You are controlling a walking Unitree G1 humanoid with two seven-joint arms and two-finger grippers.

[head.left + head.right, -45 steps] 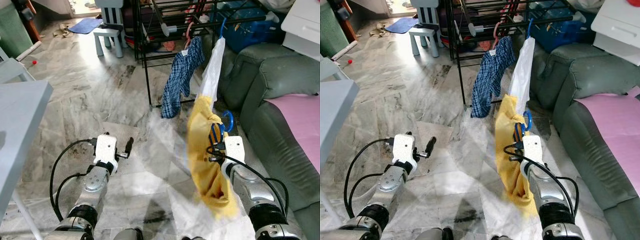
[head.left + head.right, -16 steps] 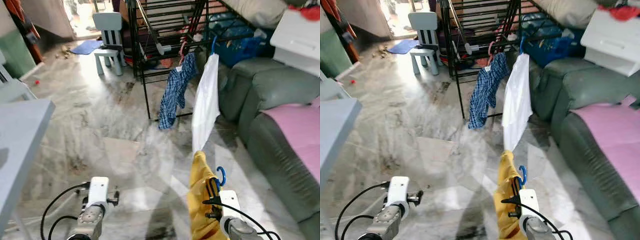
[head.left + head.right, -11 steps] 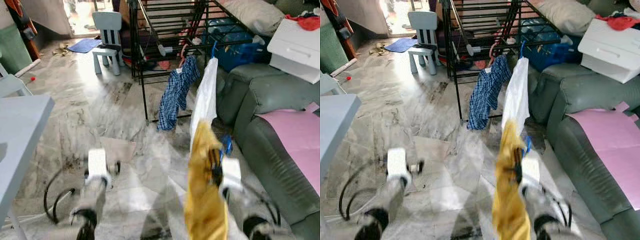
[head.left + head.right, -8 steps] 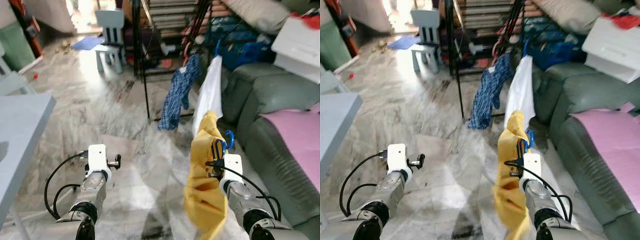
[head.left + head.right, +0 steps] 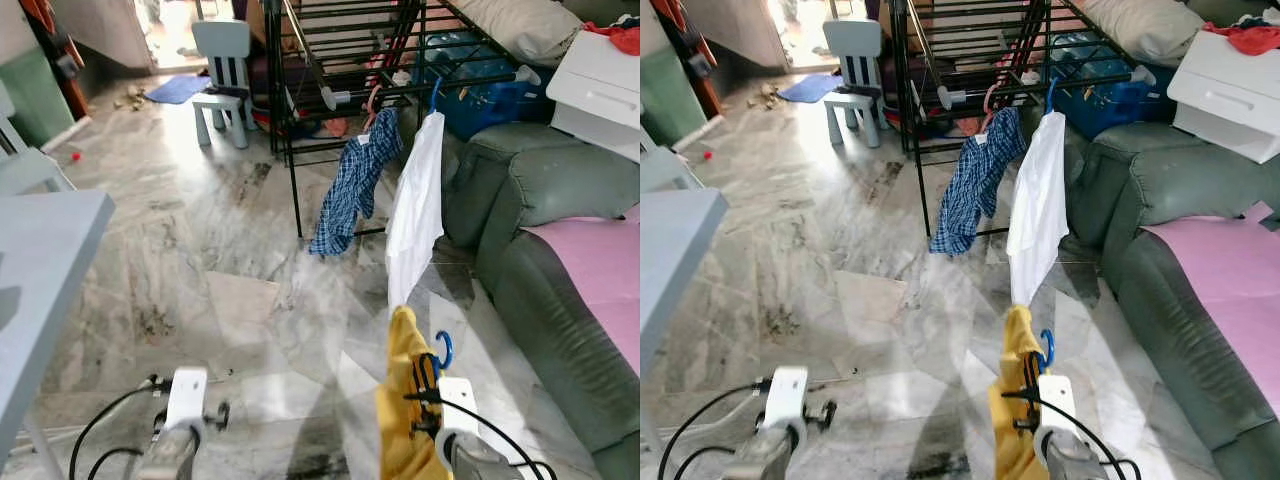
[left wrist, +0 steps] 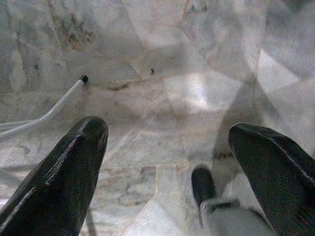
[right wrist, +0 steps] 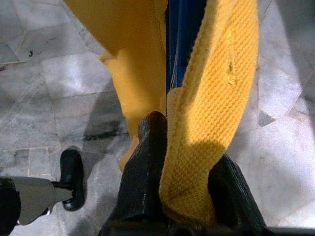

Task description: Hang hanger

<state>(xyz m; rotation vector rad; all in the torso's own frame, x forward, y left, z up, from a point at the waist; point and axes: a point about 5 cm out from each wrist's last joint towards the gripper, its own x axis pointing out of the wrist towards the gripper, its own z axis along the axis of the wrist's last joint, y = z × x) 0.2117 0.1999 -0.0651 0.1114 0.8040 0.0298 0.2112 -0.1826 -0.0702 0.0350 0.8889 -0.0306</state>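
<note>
Near the frame's bottom, right pincer [image 5: 428, 385] has dropped, gripping hanger [image 5: 441, 352].

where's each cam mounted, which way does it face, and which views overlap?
Left eye, head: down and ahead at the drying rack; both arms low.
Right eye, head: same scene; right gripper holds the blue hanger with the yellow garment.
Left wrist: along open left gripper at marble floor.
Right wrist: along fingers clamping the yellow garment.
Both eyes share rack and white shirt.
</note>
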